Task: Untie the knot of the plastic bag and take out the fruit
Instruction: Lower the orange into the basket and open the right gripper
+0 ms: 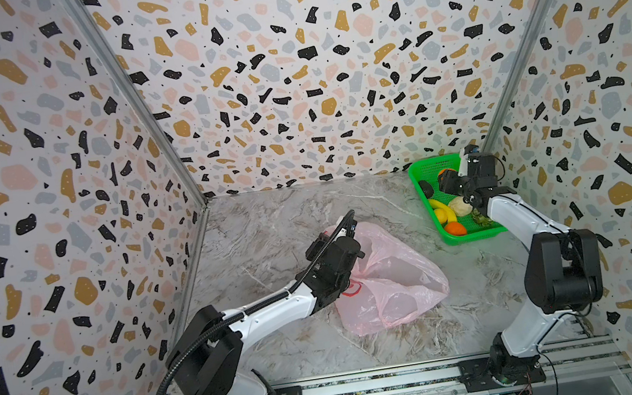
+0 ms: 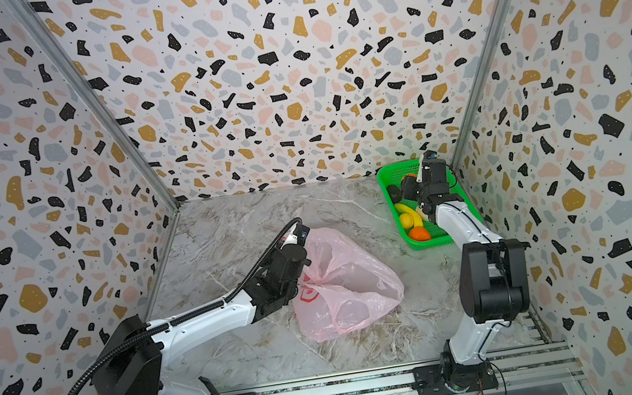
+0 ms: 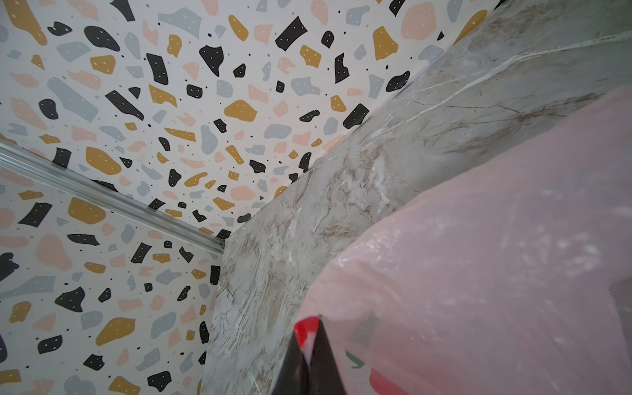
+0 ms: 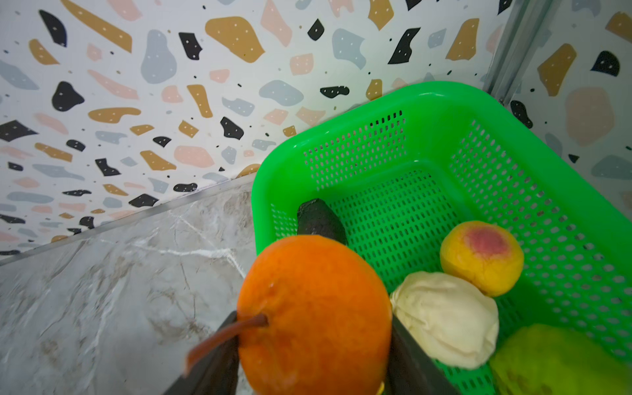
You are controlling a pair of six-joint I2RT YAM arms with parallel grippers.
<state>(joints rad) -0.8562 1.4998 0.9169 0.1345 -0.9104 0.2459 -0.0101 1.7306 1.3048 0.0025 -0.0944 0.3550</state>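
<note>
Right claw (image 4: 314, 362): we saw it clamped on an orange (image 4: 314, 301), held over the green basket (image 4: 359, 150).
Left claw (image 3: 309, 345): its jaws were pinched together on the plastic bag (image 1: 401, 279), at a red printed mark.
Table (image 1: 268, 230): its marbled top carried both bag and basket.
Bag: it lay crumpled and slack at mid-table.
Basket: it stood in the far right corner, well apart from the bag.
Fruit: inside the basket we found a banana (image 1: 444, 208), a pale lump (image 1: 460, 205), a bumpy green ball (image 4: 561, 362), a peach (image 4: 482, 261), a second orange (image 1: 455, 228) and a dark oval (image 1: 426, 189).
</note>
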